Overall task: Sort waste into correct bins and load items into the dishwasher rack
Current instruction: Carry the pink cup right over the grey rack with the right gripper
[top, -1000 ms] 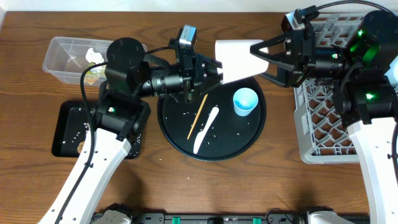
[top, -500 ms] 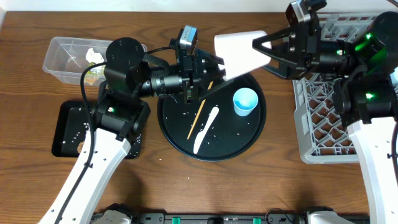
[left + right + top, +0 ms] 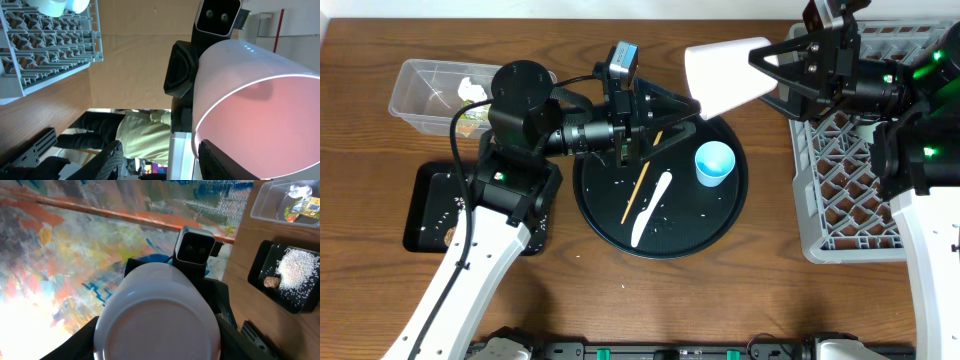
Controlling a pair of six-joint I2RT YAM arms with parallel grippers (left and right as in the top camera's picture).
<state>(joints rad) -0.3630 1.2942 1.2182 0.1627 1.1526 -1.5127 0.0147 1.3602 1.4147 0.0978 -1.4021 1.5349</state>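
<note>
The pink-white cup (image 3: 725, 75) lies on its side in the air over the far rim of the round black tray (image 3: 595, 205). My right gripper (image 3: 761, 78) is shut on its base end. In the right wrist view the cup's base (image 3: 157, 312) fills the space between both fingers. My left gripper (image 3: 676, 118) stands open just left of the cup's mouth and holds nothing. The left wrist view looks into the cup's pink inside (image 3: 250, 115), beside the right finger. On the tray stand a blue cup (image 3: 713, 163), a white spoon (image 3: 650, 208) and a chopstick (image 3: 638, 185). The grey dishwasher rack (image 3: 850, 175) is at the right.
A clear tub (image 3: 425, 85) with a white tissue (image 3: 472, 90) stands at the far left. In front of it, partly under my left arm, a black rectangular tray (image 3: 430, 205) holds rice (image 3: 297, 270) and a brown lump (image 3: 271, 282). Loose grains dot the round tray.
My left gripper opened and let go of the pink-white cup. The right gripper carried the cup to the right and a little toward the far side, nearer the rack.
</note>
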